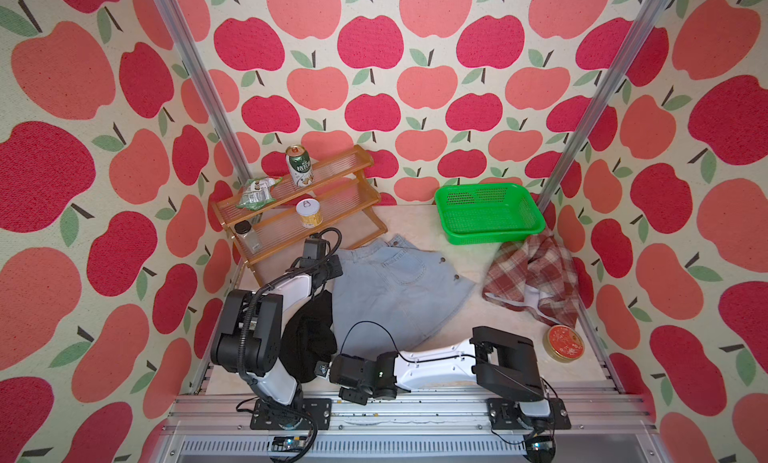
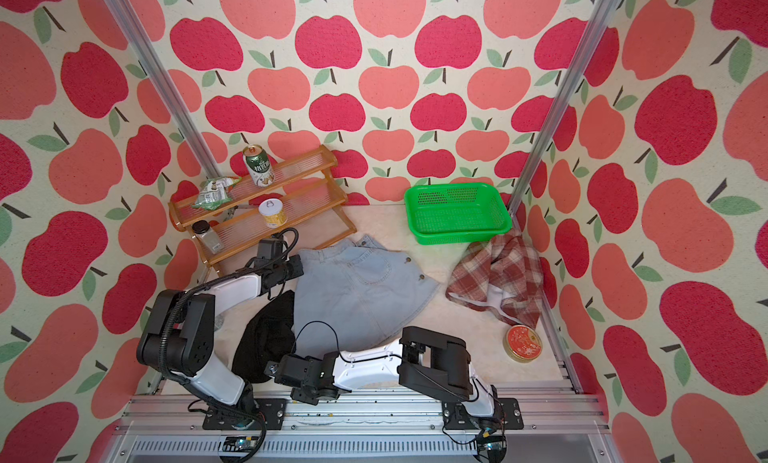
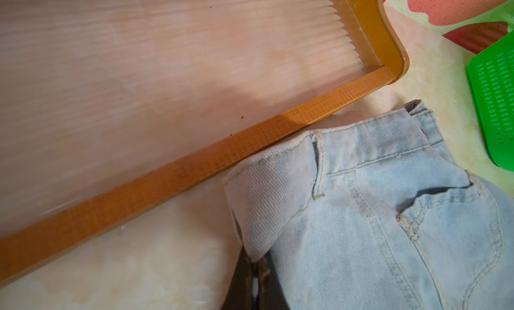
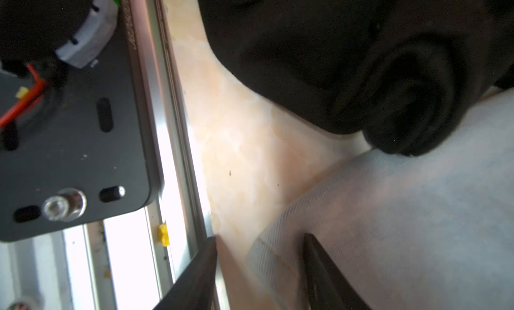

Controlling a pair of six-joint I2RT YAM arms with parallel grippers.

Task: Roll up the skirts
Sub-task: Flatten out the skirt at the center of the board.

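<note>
The denim skirt (image 1: pixel 395 290) lies flat mid-table in both top views, its long axis running from the waistband at upper left to the hem at lower centre, with the black skirt (image 1: pixel 307 340) just left of it and the plaid skirt (image 1: pixel 536 278) well apart at right. The left gripper (image 3: pixel 254 275) is pinched shut on the denim's waistband corner. The right gripper (image 4: pixel 258 264), nearer the hem, straddles the hem corner with jaws part open, not yet gripping it.

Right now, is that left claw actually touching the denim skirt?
Touching. The left wrist view shows the left gripper shut on a corner of the light blue denim skirt's waistband, the cloth pinched between its fingers.
</note>
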